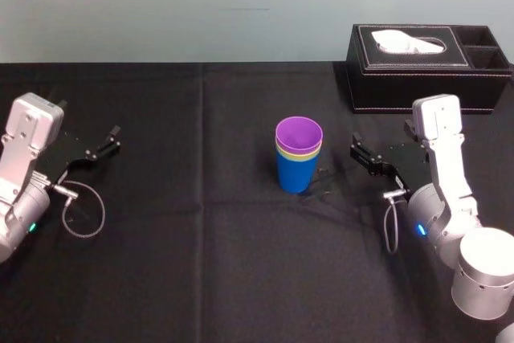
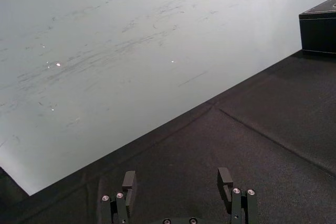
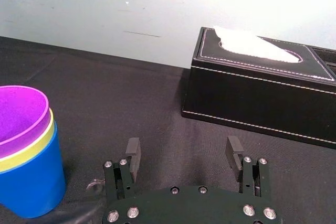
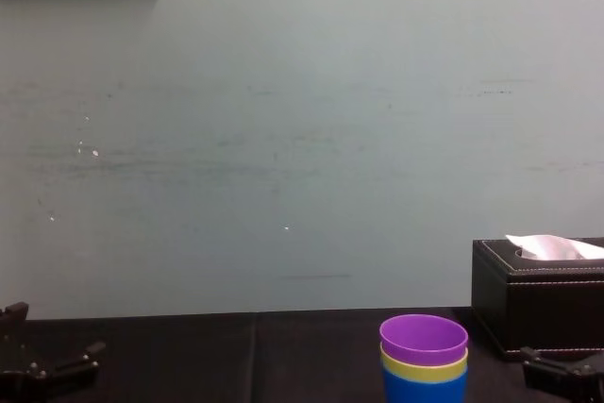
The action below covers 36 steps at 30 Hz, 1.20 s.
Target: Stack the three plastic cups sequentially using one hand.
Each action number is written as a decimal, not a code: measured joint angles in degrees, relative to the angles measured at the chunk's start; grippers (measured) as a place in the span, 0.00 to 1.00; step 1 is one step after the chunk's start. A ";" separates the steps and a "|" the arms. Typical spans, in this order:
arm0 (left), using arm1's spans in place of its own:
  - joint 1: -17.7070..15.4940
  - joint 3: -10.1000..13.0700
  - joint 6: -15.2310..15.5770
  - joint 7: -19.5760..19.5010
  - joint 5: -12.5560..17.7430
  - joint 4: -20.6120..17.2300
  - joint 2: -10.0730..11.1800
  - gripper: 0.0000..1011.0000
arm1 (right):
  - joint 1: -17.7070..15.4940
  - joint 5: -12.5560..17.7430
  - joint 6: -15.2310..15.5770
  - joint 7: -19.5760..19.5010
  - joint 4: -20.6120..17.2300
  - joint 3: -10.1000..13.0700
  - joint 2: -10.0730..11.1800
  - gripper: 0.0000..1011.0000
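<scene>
stacking looks finished, as a judgement: the purple cup (image 1: 299, 132) sits nested in the yellow-green cup (image 1: 299, 151), which sits in the blue cup (image 1: 295, 176), and the pile stands upright near the middle of the black tablecloth (image 1: 201, 263); the right gripper (image 1: 356, 149) hovers just beside the pile on its right side, apart from it, jaws spread and holding nothing; the left gripper (image 1: 112, 140) is parked well off at the left of the table, jaws likewise released; what is left to do well is a clean retreat: hold the right jaws wide, draw straight back away from the cups and not across them, and mind the tissue box (image 1: 426, 66) behind that arm; any sideways brush could tip so light a pile; hidden points: the walls and bases of the two inner cups lie inside the blue one, so i cannot tell how deeply each is seated; the chest view cuts off the blue cup's foot, and the right wrist view clips the pile at its edge.
</scene>
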 joint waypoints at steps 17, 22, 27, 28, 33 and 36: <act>0.00 0.00 0.00 0.00 0.00 0.00 0.00 1.00 | 0.00 0.00 0.00 0.00 0.00 0.00 0.00 0.99; 0.00 0.00 0.00 0.00 0.00 0.00 0.00 1.00 | 0.00 0.00 0.00 0.00 0.00 0.00 0.00 0.99; 0.00 0.00 0.00 0.00 0.00 0.00 0.00 1.00 | 0.00 0.00 0.00 0.00 0.00 0.00 0.00 0.99; 0.00 0.00 0.00 0.00 0.00 0.00 0.00 1.00 | 0.00 0.00 0.00 0.00 0.01 0.00 0.00 0.99; 0.00 0.00 0.00 0.00 0.00 0.00 0.00 1.00 | 0.00 0.00 0.00 0.00 0.00 0.00 0.00 0.99; 0.00 0.00 0.00 0.00 0.00 0.00 0.00 1.00 | 0.00 0.00 0.00 0.00 0.00 0.00 0.00 0.99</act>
